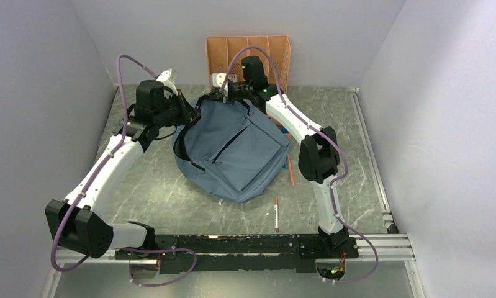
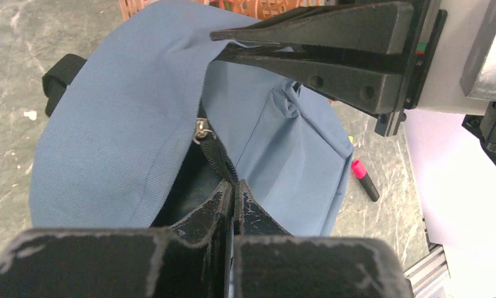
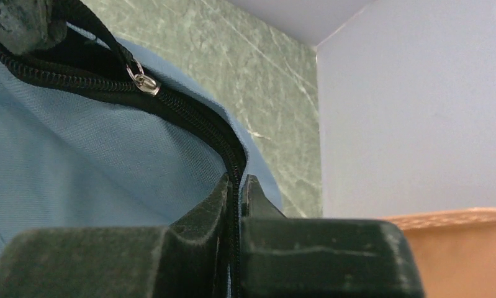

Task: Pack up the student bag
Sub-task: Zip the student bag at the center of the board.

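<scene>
1. Top external view: the student bag [image 1: 233, 152] is lying on the table [image 1: 164, 186], directly in front of the orange file organizer [image 1: 248, 53]. Both arms are reaching to the bag's far edge, the left gripper [image 1: 186, 113] at its left corner and the right gripper [image 1: 223, 93] at its top. A right-hand pen [image 1: 290, 171] is lying just beside the bag, and a near pen [image 1: 275, 213] just off its near edge. Finger closure is not legible from here.
2. Left wrist view: the left gripper [image 2: 233, 192] is clenching the black zip trim at the bag's mouth. Opposite, the right gripper [image 2: 223, 45] is pinching a fold of blue fabric. This view is showing the bag's dark interior, a zip pull [image 2: 202, 131], a black strap [image 2: 59, 77] and a pink highlighter [image 2: 364, 180] beyond the bag.
3. Right wrist view: the right gripper [image 3: 240, 186] is clamping the zip tape itself, a detail the other views are hiding.
</scene>
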`<state>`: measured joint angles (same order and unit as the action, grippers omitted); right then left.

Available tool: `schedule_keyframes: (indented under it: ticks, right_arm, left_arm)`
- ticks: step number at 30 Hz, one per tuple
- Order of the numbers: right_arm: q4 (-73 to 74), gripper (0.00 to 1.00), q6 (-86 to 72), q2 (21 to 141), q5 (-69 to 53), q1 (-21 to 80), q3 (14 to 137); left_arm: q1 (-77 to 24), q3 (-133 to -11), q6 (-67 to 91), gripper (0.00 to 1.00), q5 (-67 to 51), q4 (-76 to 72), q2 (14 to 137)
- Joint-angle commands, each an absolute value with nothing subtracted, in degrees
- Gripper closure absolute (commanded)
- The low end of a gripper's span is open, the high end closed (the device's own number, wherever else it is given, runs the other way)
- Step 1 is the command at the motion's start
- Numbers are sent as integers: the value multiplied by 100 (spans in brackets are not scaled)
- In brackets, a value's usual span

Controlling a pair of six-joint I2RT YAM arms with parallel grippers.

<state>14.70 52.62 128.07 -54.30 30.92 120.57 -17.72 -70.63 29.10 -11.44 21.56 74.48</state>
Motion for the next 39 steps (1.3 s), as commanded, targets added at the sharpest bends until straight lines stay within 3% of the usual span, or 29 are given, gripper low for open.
schedule_keyframes:
  ticks: [1,11,16,27,35,39]
  right_arm:
    - [223,100,4404,12212,-4683,3072,11238]
    - [-895,100,3031,11499,-1558,3023,10508]
    - [-1173,100,2415,11244,-684,2885,10317]
    - [-783,100,1109,11009,564,2716,10363]
    - [-698,98,677,10750,61,2708,9885]
    - [-475,99,376,10889,675,2707,10056]
  left_arm:
    - [-1740,-7074,2847,95,-878,2306,7204]
    - [-1740,-7006,2804,95,-565,2547,7083]
    - [-1740,-6957,2732,95,-388,2668,7005]
    - [-1740,-6619,2666,95,-342,2861,6808]
    - [-1747,-6121,2659,95,-1127,2503,6677]
    - [-1764,-5988,2508,95,-1396,2566,6654]
